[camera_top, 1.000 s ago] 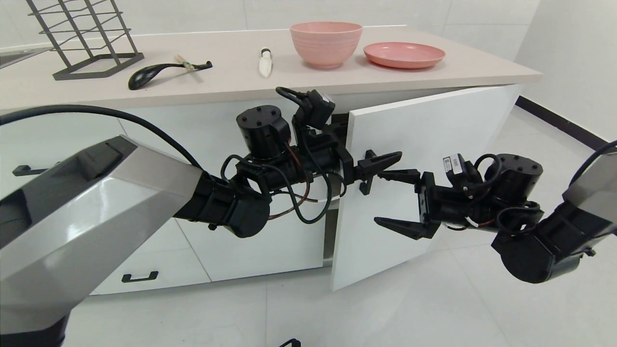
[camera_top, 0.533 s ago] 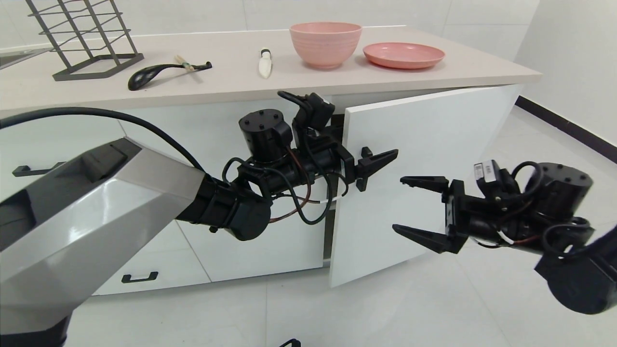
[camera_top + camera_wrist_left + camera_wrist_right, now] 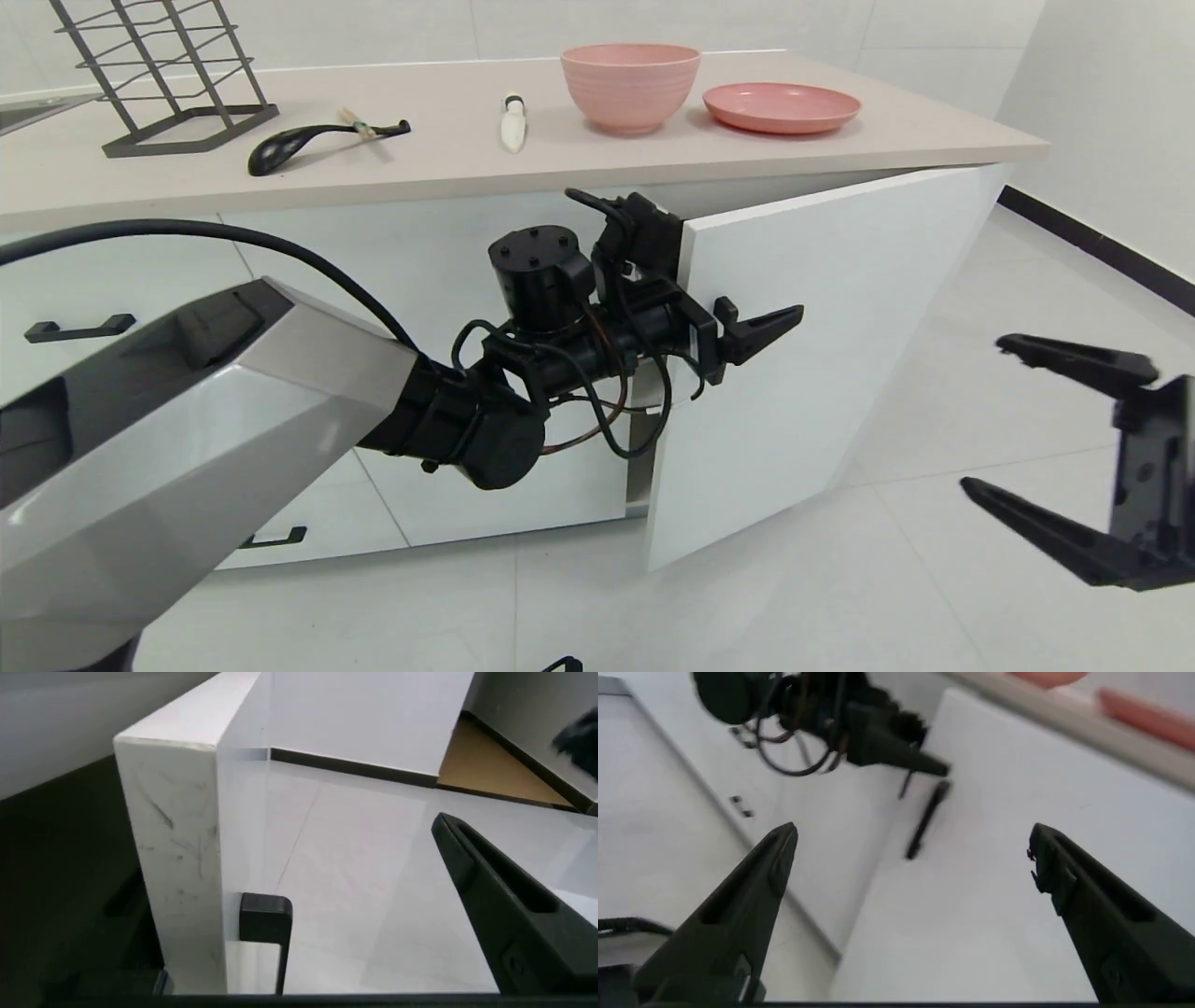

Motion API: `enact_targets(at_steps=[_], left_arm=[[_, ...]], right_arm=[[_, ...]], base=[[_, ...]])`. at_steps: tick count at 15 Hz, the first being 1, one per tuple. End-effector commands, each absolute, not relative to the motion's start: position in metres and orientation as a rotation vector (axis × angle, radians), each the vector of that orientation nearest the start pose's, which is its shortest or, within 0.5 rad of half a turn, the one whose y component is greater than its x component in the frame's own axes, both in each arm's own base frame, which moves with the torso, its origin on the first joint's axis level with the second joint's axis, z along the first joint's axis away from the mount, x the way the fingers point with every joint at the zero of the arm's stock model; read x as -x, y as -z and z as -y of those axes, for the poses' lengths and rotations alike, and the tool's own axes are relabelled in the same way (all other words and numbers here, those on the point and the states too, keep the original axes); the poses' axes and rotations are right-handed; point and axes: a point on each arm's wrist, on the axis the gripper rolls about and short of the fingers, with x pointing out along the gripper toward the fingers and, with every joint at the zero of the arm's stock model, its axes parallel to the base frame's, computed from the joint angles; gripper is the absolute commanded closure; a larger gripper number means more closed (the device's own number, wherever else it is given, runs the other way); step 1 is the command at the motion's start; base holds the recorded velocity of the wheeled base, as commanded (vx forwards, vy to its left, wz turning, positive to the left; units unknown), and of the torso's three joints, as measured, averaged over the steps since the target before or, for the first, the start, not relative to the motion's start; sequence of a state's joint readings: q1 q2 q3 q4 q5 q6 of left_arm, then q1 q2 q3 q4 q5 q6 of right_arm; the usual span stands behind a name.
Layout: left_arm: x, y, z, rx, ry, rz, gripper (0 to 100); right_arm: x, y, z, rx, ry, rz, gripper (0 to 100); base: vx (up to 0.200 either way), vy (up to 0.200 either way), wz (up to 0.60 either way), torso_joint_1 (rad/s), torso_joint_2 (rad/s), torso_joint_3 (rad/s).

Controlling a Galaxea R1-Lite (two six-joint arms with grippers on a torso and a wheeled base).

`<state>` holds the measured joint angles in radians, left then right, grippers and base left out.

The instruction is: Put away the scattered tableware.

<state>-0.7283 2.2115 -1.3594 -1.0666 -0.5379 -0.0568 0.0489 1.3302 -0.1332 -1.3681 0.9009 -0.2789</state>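
Note:
On the counter (image 3: 448,159) lie a black spoon (image 3: 280,147), chopsticks (image 3: 359,123) and a small white utensil (image 3: 513,119); beside them stand a pink bowl (image 3: 630,84) and a pink plate (image 3: 782,105). Below, the white cabinet door (image 3: 840,308) stands partly open. My left gripper (image 3: 766,327) is open at the door's free edge (image 3: 177,859), level with the black handle (image 3: 264,919); one finger (image 3: 505,905) lies across the door's front, the other is hidden. My right gripper (image 3: 985,413) is open and holds nothing, out over the floor right of the door.
A black wire rack (image 3: 159,75) stands at the counter's far left. Drawers with black handles (image 3: 79,328) run left of the open cabinet. The right wrist view looks back at the left gripper (image 3: 906,756) and the door handle (image 3: 926,819). White floor tiles (image 3: 794,597) spread below.
My right gripper has drawn back from the door, to the right and higher, still open. My left gripper has shifted slightly right along with the door's edge.

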Motion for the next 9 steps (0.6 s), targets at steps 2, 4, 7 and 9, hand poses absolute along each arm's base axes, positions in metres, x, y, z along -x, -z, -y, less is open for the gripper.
enact_targets(at_steps=[2, 4, 7, 9], left_arm=[[-0.318, -0.18, 0.314, 0.073, 1.293, 0.188, 0], [-0.307, -0.174, 0.318, 0.077, 1.295, 0.168, 0], [-0.288, -0.17, 0.32, 0.081, 1.325, 0.158, 0], [-0.273, -0.167, 0.323, 0.082, 1.355, 0.149, 0]], right_arm=[[-0.128, -0.205, -0.013, 0.435, -0.798, 0.463, 0], [-0.128, -0.214, -0.01, 0.458, -0.773, 0.498, 0], [-0.126, -0.239, 0.0, 0.51, -0.677, 0.566, 0], [-0.126, -0.237, 0.006, 0.511, -0.636, 0.544, 0]], base=[[0.0, 0.0, 0.0, 0.0, 0.0, 0.0], [0.0, 0.0, 0.0, 0.0, 0.0, 0.0], [0.0, 0.0, 0.0, 0.0, 0.0, 0.0], [0.0, 0.0, 0.0, 0.0, 0.0, 0.0]])
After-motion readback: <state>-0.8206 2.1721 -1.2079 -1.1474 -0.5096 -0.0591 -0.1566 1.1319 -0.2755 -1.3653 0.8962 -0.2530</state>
